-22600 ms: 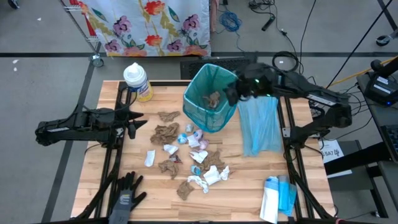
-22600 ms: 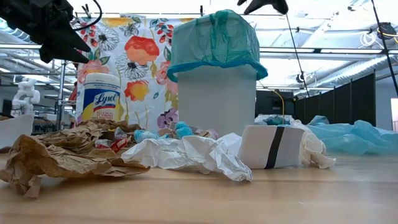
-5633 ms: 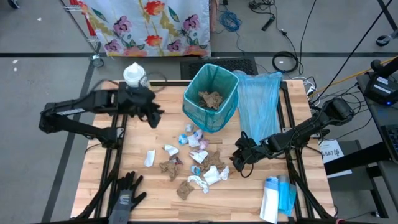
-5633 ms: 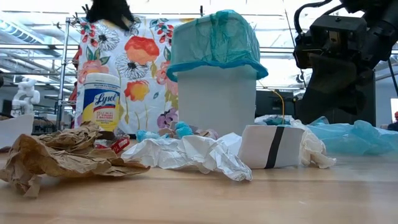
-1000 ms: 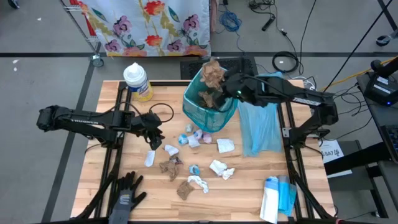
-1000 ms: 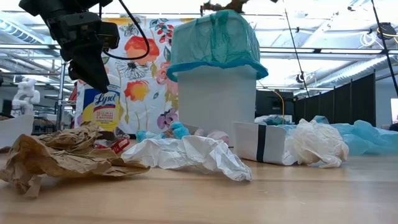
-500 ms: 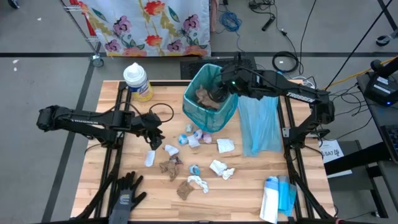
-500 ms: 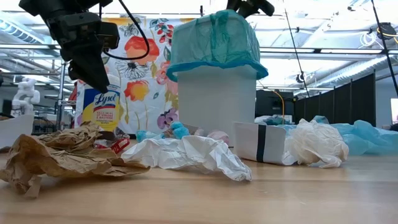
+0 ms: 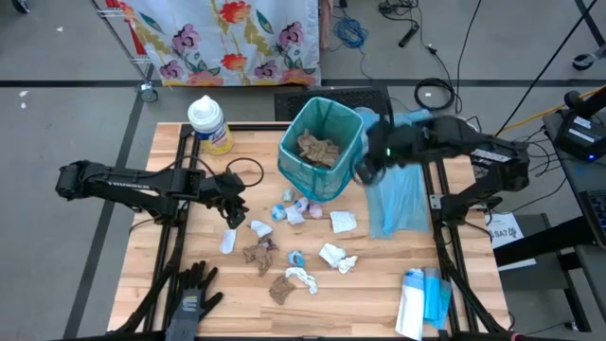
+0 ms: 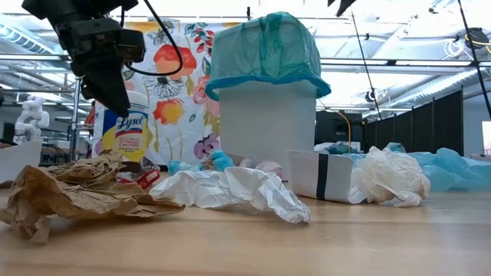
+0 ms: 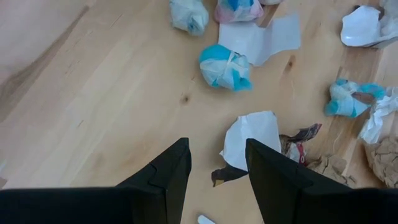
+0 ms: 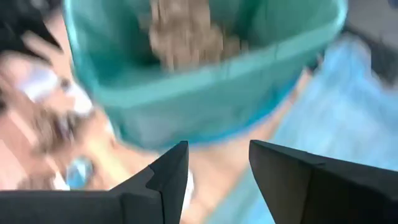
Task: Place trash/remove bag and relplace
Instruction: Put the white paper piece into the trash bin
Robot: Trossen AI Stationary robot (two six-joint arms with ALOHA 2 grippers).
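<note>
A white bin (image 9: 320, 150) lined with a teal bag stands at the table's far middle, with brown paper wads (image 9: 317, 147) inside it. Trash scraps of brown paper, white tissue and blue wrapper (image 9: 298, 259) lie on the wood in front of it. My left gripper (image 9: 235, 210) hovers open above the scraps' left side, with a white scrap (image 11: 252, 140) just ahead of its fingers. My right gripper (image 9: 365, 172) hangs open and empty beside the bin's right wall (image 12: 205, 93), above the table.
A light blue spare bag (image 9: 398, 189) lies flat to the right of the bin. A wipes canister (image 9: 208, 123) stands at the far left. A black glove (image 9: 189, 298) lies at the near left, and a white-and-blue pack (image 9: 421, 298) at the near right.
My right gripper held a brown paper wad above the bin and has let it go. The wad has fallen into the bin. The gripper has then swung over the bin toward the table's near right, ending beside the bin's right wall.
</note>
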